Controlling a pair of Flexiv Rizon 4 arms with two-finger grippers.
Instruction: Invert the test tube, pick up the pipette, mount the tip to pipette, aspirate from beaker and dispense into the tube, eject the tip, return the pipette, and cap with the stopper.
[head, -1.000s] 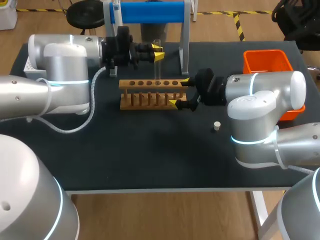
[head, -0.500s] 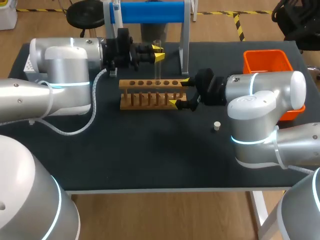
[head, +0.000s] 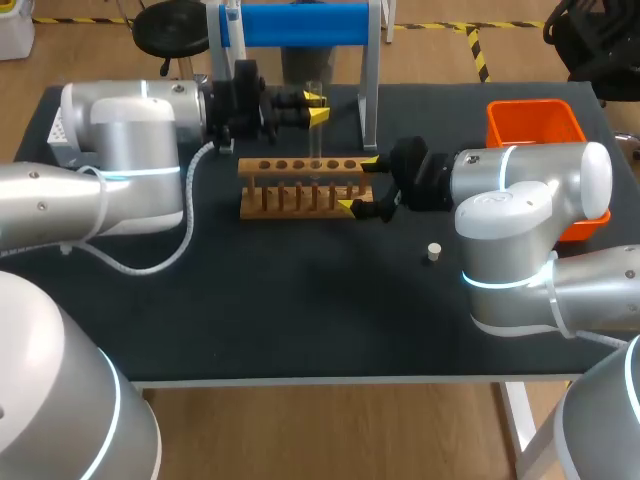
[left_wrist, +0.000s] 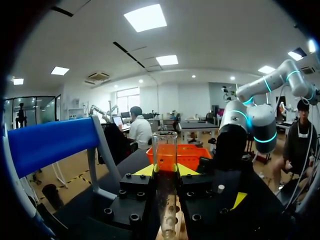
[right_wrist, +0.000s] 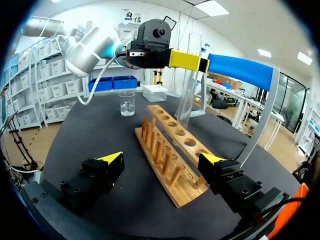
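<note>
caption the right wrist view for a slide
Left tool grips an upright test tube at the wooden rack; open right tool flanks its end

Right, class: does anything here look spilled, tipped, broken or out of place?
Nothing stands out. The clear glass test tube stands upright in the left tool at the wooden tube rack, which sits flat; the small glass beaker is upright, with no spill.

A matte black table (head: 300, 310) is standing on a light brown floor (head: 340, 430), where yellow-and-black tape (head: 478, 52) is running. Overhead, square ceiling panels (left_wrist: 145, 17) are glowing white, and daylight is coming through a far window (left_wrist: 128, 101). Shelving (right_wrist: 40, 75) holding bins is lining one wall.
</note>
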